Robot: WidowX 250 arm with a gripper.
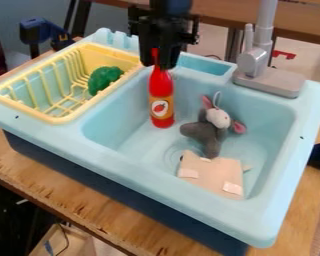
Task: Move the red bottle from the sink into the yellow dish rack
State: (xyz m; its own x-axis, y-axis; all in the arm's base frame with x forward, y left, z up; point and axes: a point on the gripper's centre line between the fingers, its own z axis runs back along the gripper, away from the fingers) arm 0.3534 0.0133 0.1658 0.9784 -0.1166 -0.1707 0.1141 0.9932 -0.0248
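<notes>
Over the back left of the sink hangs the black gripper [158,61], pointing down and shut on the neck of a red bottle [161,95]. The bottle stands upright with an orange label facing the camera; whether its base touches the basin floor I cannot tell. To its right in the basin lies a grey plush mouse [206,131] with pink ears and a whitish head. A flat beige piece [211,173] with pale patches rests toward the front of the basin, just below the mouse.
The light blue sink [109,163] sits on a wooden table [69,196]. At its left, a yellow dish rack [54,119] holds a green broccoli-like toy [104,79]. A grey faucet [255,62] rises at the back right. A small recess lies behind the basin.
</notes>
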